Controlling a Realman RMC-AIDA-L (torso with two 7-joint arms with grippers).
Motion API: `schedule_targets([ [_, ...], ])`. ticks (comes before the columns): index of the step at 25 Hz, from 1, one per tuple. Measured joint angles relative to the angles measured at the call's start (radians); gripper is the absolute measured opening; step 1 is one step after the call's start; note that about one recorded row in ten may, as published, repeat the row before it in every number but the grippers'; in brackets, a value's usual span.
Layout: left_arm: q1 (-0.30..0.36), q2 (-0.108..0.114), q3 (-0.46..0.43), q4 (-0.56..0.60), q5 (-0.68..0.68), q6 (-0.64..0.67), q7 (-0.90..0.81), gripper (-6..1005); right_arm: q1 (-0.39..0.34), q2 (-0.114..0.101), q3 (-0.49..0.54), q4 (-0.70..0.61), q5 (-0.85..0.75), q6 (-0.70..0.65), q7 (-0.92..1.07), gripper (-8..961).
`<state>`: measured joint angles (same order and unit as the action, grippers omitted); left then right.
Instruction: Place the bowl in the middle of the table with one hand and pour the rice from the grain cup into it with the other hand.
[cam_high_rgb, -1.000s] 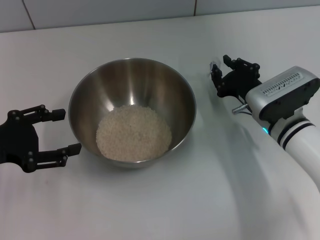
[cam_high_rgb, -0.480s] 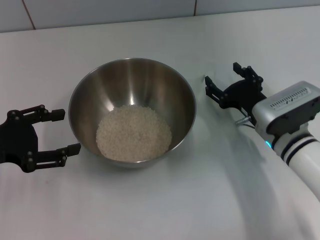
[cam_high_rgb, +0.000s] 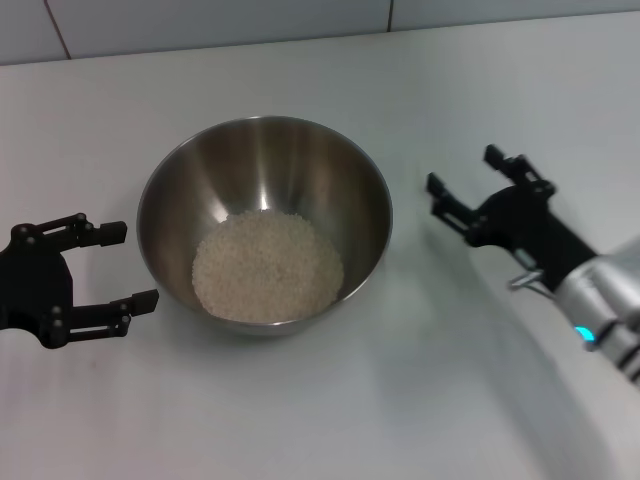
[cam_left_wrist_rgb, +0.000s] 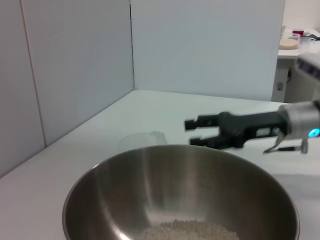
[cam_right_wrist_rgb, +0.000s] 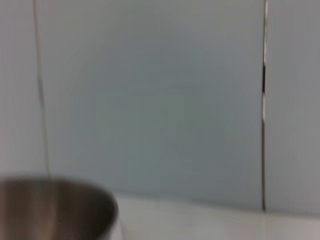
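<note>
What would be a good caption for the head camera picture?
Steel bowl holding rice on the white table, flanked by the open left pincer and open right pincer.

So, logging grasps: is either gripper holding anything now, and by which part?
Nothing is held. The left gripper and right gripper are both open, flanking the bowl.

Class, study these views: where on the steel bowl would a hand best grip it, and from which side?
Grip the bowl by its thin rim nearest the open left hand, coming from the robot's left. The wall is wide, curved and smooth, so only the upright edge fits between fingers.
</note>
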<state>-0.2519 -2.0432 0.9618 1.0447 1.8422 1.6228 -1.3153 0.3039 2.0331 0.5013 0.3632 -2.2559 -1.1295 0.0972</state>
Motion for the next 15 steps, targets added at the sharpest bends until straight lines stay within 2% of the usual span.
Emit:
schedule_targets([
  [1, 0.000, 0.000, 0.000, 0.000, 0.000, 0.000, 0.000, 829, -0.012, -0.017, 0.000, -0.010, -0.038, -0.058, 0.047, 838],
  [2, 0.000, 0.000, 0.000, 0.000, 0.000, 0.000, 0.000, 829, -0.019, -0.052, 0.000, -0.056, -0.126, -0.186, 0.166, 838],
  [3, 0.001, 0.000, 0.000, 0.000, 0.000, 0.000, 0.000, 829, -0.019, -0.052, 0.000, -0.056, -0.126, -0.186, 0.166, 838],
  [4, 0.001, 0.000, 0.000, 0.000, 0.000, 0.000, -0.001, 829, 0.006, -0.083, 0.002, -0.153, -0.204, -0.311, 0.313, 838],
  [5, 0.002, 0.000, 0.000, 0.000, 0.000, 0.000, -0.001, 830, 0.006, -0.083, 0.002, -0.153, -0.204, -0.311, 0.313, 838],
  [6, 0.002, 0.001, 0.002, 0.000, 0.000, 0.000, -0.002, 830, 0.027, -0.090, 0.001, -0.218, -0.235, -0.373, 0.386, 838],
  [7, 0.001, 0.002, 0.005, 0.002, 0.000, 0.000, -0.003, 830, 0.084, -0.101, -0.004, -0.377, -0.285, -0.499, 0.522, 838],
  [8, 0.001, 0.002, 0.005, 0.002, 0.000, 0.000, -0.003, 830, 0.084, -0.101, -0.004, -0.377, -0.285, -0.499, 0.522, 838],
  [9, 0.001, 0.003, 0.008, 0.003, 0.000, 0.001, -0.002, 830, 0.152, -0.103, -0.038, -0.555, -0.313, -0.613, 0.628, 838],
  [10, 0.001, 0.003, 0.008, 0.003, 0.000, 0.002, -0.002, 830, 0.186, -0.102, -0.081, -0.626, -0.317, -0.652, 0.670, 838],
  [11, 0.001, 0.003, 0.008, 0.004, 0.000, 0.003, 0.000, 830, 0.186, -0.102, -0.081, -0.626, -0.317, -0.652, 0.670, 838],
  [12, 0.000, 0.003, 0.008, 0.004, 0.000, 0.004, 0.001, 830, 0.244, -0.102, -0.185, -0.731, -0.316, -0.699, 0.744, 838],
  [13, 0.000, 0.003, 0.008, 0.004, 0.000, 0.004, 0.001, 830, 0.244, -0.102, -0.185, -0.731, -0.316, -0.699, 0.744, 838],
  [14, -0.002, 0.003, 0.008, 0.004, 0.000, 0.009, 0.000, 830, 0.273, -0.100, -0.245, -0.775, -0.314, -0.709, 0.783, 838],
  [15, -0.003, 0.003, 0.008, 0.003, 0.000, 0.010, -0.002, 830, 0.325, -0.088, -0.351, -0.855, -0.313, -0.718, 0.857, 838],
])
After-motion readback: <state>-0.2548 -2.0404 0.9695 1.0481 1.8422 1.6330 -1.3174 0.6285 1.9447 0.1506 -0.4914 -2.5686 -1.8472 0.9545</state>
